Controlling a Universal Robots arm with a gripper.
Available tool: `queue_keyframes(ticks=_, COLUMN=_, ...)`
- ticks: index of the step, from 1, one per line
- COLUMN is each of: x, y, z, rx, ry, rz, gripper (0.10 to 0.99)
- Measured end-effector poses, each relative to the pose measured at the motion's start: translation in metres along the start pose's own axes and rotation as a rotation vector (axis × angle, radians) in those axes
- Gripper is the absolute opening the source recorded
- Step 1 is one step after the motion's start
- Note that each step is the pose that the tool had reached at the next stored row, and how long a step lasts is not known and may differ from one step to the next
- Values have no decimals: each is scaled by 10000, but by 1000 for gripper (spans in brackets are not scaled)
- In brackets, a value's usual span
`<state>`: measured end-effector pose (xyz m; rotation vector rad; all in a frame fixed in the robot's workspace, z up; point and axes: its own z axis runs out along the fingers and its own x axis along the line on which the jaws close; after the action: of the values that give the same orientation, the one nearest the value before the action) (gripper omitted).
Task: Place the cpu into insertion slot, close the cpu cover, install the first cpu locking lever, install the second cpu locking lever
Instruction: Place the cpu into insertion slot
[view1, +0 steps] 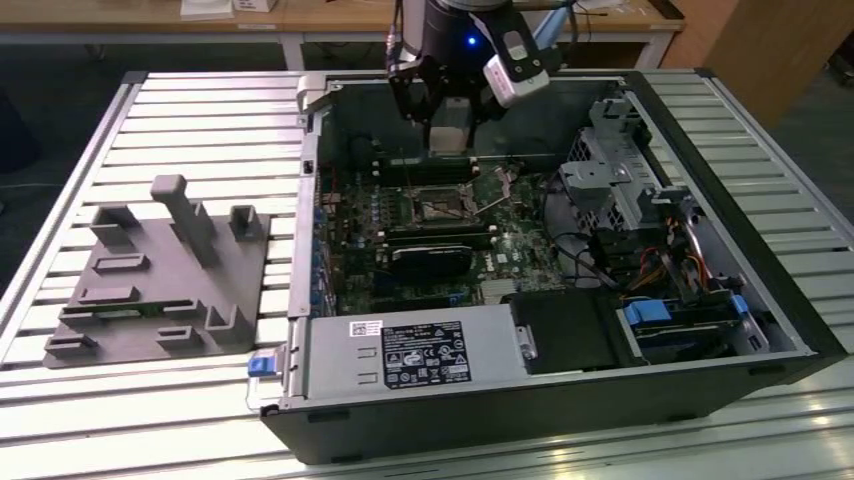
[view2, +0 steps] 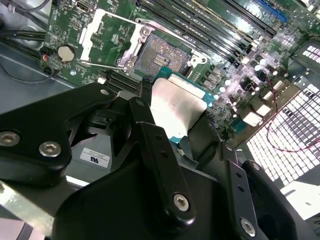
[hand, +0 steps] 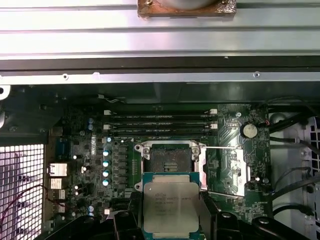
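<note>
Gripper (view2: 177, 112) is clamped on the cpu (hand: 170, 200), pinching it by two opposite edges with the metal top facing the wrist cameras. It hangs over the board (hand: 235, 120), just beside the slot (hand: 170, 159) and not yet over it in both wrist views. How high it hangs above the board cannot be told.

The slot lies bare with its dark centre exposed, and the cover (hand: 226, 170) is swung open to one side. So none of the four steps looks finished: the cpu is not seated, the cover is open, and both levers appear released.

One lever (hand: 225, 148) shows as a thin wire along the cover's edge; the other is hard to pick out among the metalwork. The finger links cover the cpu's near edge and underside, so its contact with the pads stays hidden.
</note>
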<state>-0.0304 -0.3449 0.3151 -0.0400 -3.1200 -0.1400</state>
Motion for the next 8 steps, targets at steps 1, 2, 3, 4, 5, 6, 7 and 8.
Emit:
queue_keyframes(ticks=1, x=0, y=-1, z=9, rx=0, ry=0, rz=0, gripper=537)
queue_keyframes(ticks=2, x=0, y=-2, z=18, rx=0, ry=0, rz=0, gripper=537)
queue_keyframes(ticks=3, x=-1, y=-2, z=28, rx=-1, ry=0, rz=-1, gripper=537)
queue_keyframes(ticks=4, x=-1, y=-3, z=37, rx=-1, ry=0, rz=0, gripper=537)
queue_keyframes(ticks=5, x=-1, y=-4, z=47, rx=-1, ry=0, rz=0, gripper=537)
queue_keyframes(ticks=6, x=-1, y=-5, z=58, rx=-1, ry=-1, rz=0, gripper=537)
queue_keyframes(ticks=7, x=-2, y=-6, z=68, rx=-1, ry=0, rz=-1, gripper=537)
queue_keyframes(ticks=8, x=-2, y=-7, z=80, rx=0, ry=0, rz=0, gripper=537)
